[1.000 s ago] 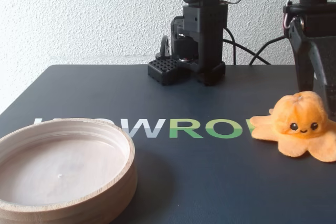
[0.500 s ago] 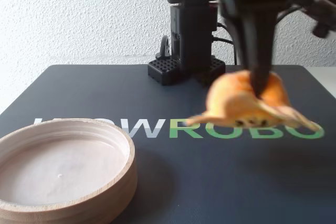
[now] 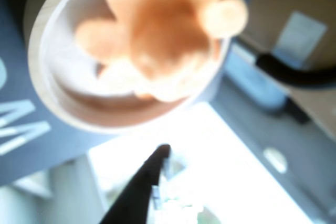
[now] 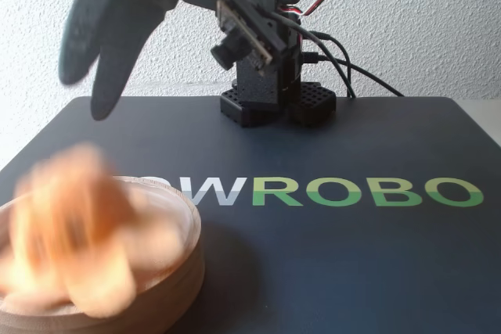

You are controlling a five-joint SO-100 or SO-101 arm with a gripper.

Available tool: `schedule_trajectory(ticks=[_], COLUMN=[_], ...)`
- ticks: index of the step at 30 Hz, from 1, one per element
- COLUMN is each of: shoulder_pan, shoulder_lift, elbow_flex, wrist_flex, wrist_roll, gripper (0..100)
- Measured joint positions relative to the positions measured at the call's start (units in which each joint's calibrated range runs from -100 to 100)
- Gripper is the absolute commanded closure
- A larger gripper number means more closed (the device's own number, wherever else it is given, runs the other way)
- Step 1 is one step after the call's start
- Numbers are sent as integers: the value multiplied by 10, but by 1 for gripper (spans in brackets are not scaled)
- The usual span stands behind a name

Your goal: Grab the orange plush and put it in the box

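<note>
The orange plush [image 4: 74, 236] is a motion-blurred orange shape over the box [image 4: 185, 267], the round light-wood tray at the lower left of the fixed view. I cannot tell whether it touches the tray's bottom. My gripper [image 4: 88, 93] hangs well above it, open and empty, with both dark fingers pointing down. In the wrist view the plush [image 3: 163, 30] is blurred, tentacles spread, inside the tray's rim [image 3: 52, 103]. One dark finger [image 3: 149, 182] enters from the bottom edge, apart from the plush.
The tray stands on a dark mat [image 4: 352, 271] printed with large letters [image 4: 376, 192]. The arm's base [image 4: 278, 103] stands at the mat's back edge with cables [image 4: 352, 72] running to the right. A white wall is behind.
</note>
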Motion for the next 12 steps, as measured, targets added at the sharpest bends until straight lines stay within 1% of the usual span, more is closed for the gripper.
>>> schedule_trajectory(ticks=[5,9,10,11,12], shoulder_pan=[-27,-78,-98,-116,-136], shoulder_lift=[-35,-80,-94,-107,-121], elbow_flex=[31,31,31,31,32], wrist_flex=[19,115,136,154,168], wrist_roll=[-33,-88,-104,-120,-137], gripper=[50,50,54,63,76])
